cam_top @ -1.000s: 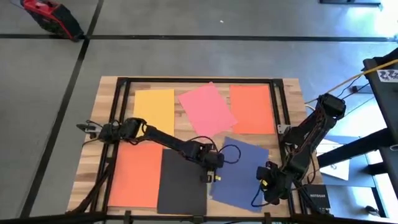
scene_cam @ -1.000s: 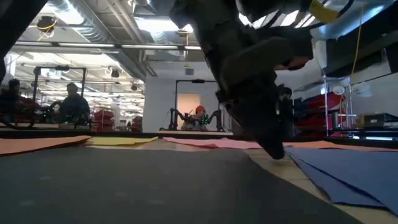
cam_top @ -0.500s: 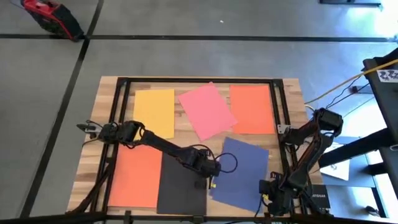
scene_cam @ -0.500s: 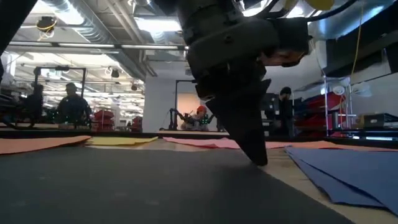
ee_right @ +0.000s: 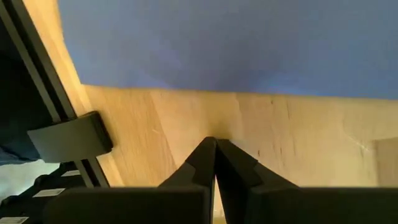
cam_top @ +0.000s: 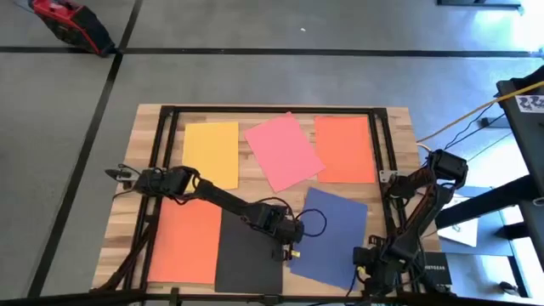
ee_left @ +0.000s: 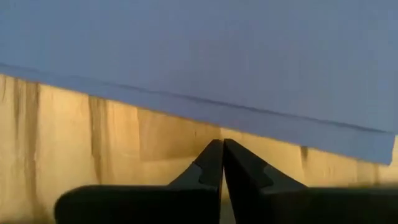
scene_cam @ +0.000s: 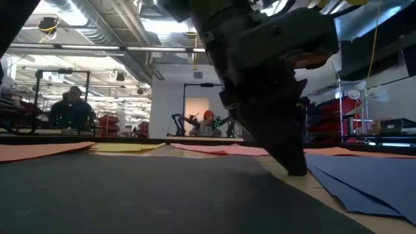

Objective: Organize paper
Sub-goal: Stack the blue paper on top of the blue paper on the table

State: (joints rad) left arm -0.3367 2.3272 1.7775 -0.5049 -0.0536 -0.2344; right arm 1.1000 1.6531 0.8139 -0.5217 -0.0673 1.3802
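Observation:
Six sheets of paper lie flat on the wooden table: yellow (cam_top: pixel 211 151), pink (cam_top: pixel 284 150) and orange (cam_top: pixel 344 148) along the far side, and orange (cam_top: pixel 185 240), black (cam_top: pixel 248 255) and dark blue (cam_top: pixel 327 234) along the near side. My left gripper (cam_top: pixel 286 247) is shut and points down at the bare wood strip between the black and blue sheets, just short of the blue sheet's edge (ee_left: pixel 249 115). My right gripper (cam_top: pixel 367 264) is shut over bare wood beside the blue sheet's near right part (ee_right: pixel 249 50). My left gripper (scene_cam: pixel 296 170) comes from above with shut fingertips (ee_left: pixel 222 146) down at the bare wood between the black sheet (scene_cam: pixel 130 195) and the blue sheet (scene_cam: pixel 364 179). The tips stand short of the blue edge. I cannot tell whether they touch the wood.
A black metal frame (cam_top: pixel 272 109) runs round the tabletop; its rail (ee_right: pixel 37 81) lies close beside my right gripper. Bare wood shows between the sheets (cam_top: pixel 242 174). People and equipment show in the room beyond the table (scene_cam: pixel 71 107).
Both grippers have moved a little toward the table's near edge, staying shut. My left gripper has gone along the strip between the black and blue sheets. The sheets lie as before.

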